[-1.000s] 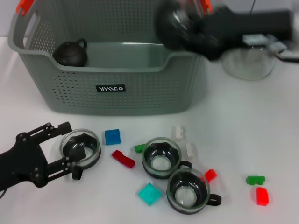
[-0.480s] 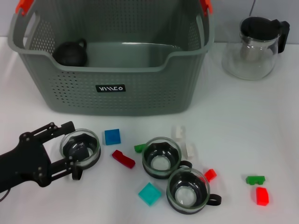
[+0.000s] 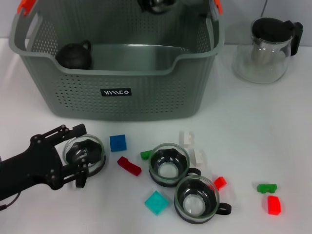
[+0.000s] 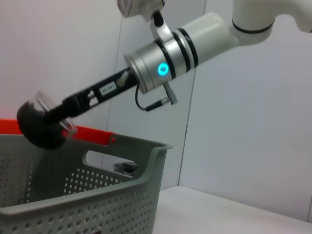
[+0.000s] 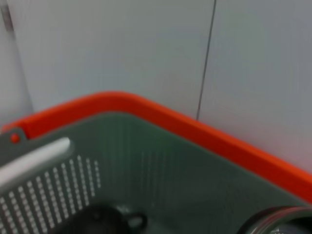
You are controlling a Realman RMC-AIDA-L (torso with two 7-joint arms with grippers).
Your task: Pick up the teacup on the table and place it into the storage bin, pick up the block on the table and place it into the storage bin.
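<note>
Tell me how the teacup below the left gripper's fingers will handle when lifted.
The teacup looks like clear glass, so probably rigid, slick and breakable. Its round wall may slip in the left gripper. The dark insert could shift if tilted.

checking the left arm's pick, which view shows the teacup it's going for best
The head view: the left gripper hovers above the leftmost teacup on the table, fingers open. The left wrist view misses it, showing only the storage bin and the right arm. The right wrist view shows only the bin's interior.
</note>
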